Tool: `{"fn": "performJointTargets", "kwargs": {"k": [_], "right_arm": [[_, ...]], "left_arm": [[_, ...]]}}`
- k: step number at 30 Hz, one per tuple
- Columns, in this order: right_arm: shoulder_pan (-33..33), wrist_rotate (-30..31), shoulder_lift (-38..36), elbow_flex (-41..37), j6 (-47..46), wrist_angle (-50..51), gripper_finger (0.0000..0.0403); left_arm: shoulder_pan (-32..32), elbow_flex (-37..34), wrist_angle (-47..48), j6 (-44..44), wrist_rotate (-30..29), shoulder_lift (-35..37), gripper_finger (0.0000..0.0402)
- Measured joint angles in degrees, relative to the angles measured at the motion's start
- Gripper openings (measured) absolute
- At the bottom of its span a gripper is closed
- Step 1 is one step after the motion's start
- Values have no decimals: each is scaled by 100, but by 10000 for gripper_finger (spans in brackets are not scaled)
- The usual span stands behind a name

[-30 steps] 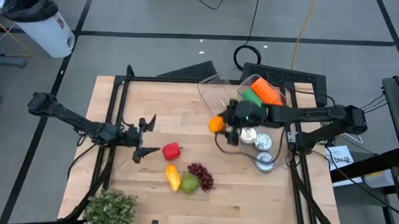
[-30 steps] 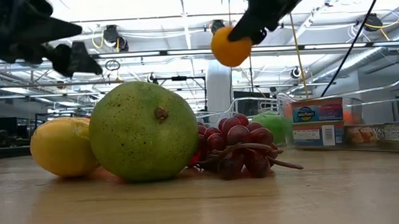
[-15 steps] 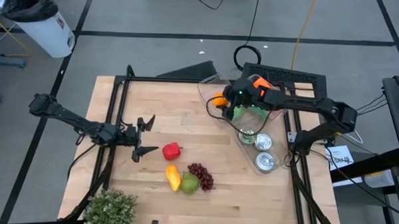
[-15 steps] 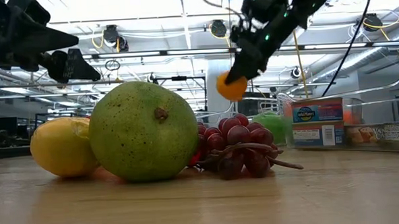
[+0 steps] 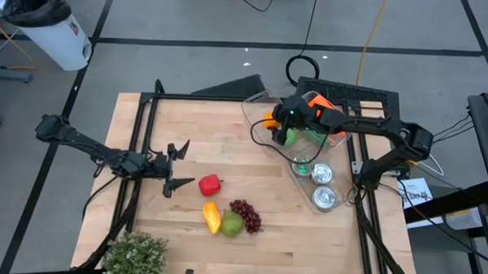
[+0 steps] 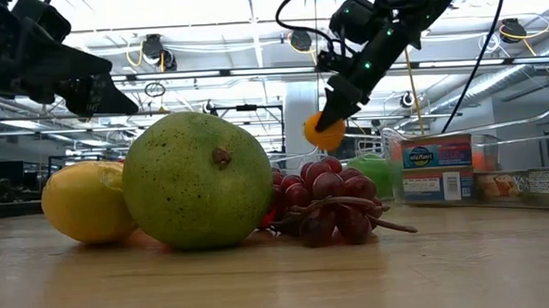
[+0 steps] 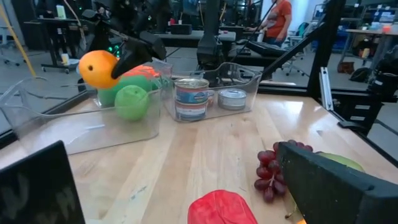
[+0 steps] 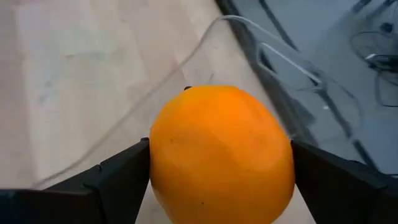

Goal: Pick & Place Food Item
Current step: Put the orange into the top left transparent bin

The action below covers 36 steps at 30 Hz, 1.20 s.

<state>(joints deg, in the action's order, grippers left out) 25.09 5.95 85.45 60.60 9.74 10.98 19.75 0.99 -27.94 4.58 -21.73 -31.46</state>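
My right gripper [image 5: 271, 123] is shut on an orange [image 5: 267, 120] above the left end of the clear bin [image 5: 256, 105], over the green fruit [image 7: 132, 102] inside it. In the right wrist view the orange [image 8: 221, 155] fills the space between the fingers. My left gripper [image 5: 178, 166] stands open at the table's left, beside a red pepper [image 5: 210, 185]. A yellow fruit [image 5: 212, 217], a green fruit [image 5: 232, 226] and red grapes [image 5: 246, 214] lie on the table near the front. My right gripper pinches the orange between its two fingers, one on each opposite side [image 8: 155, 162]. The fingers [image 6: 333, 110] slant down at it from the table's right. The orange [image 6: 325, 130] hangs lifted clear above the bin.
The clear bin also holds an orange carrot-like piece [image 5: 326, 111] and cans [image 5: 320, 174] in its near part. A potted plant [image 5: 134, 255] stands at the front left corner. A black frame [image 5: 147, 117] runs along the table's edges.
My right gripper has carried the orange toward the table's far edge and downward, tipping its fingers lower, from left of the cans to above the bin's left end. The orange has stayed between the fingers. The left arm has sunk slightly.
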Motion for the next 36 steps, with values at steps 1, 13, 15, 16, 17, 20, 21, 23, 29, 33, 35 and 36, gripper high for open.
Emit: {"fn": "performJointTargets", "kwargs": {"k": [1,13,15,16,17,20,21,23,29,33,35,36], "right_arm": [[7,41,0,0,77,9,355],[-77,180,0,0,1068,-476,356],[-80,179,0,0,1029,-507,356],[-80,179,0,0,907,-520,356],[-84,181,0,0,731,-506,356],[-17,147,2,0,269,-459,356],[5,149,2,0,177,-450,356],[51,149,0,0,78,-406,354],[161,145,0,-58,-31,-320,335],[189,138,2,-160,-51,-294,309],[187,144,2,-185,-51,-316,305],[176,142,2,-199,-53,-328,305]], "left_arm": [[0,0,0,2,-11,0,333],[0,0,-2,28,-40,0,333],[0,0,-2,39,-41,0,333],[0,0,-2,39,-42,0,333],[0,0,-2,39,-42,0,333],[0,0,-2,39,-42,0,333],[0,0,-1,41,-42,0,333],[0,1,10,48,-43,0,333],[0,2,83,111,-77,-2,333],[0,2,83,114,-84,-2,333],[0,2,83,113,-86,-2,333],[0,2,83,114,-86,-2,333]]}}
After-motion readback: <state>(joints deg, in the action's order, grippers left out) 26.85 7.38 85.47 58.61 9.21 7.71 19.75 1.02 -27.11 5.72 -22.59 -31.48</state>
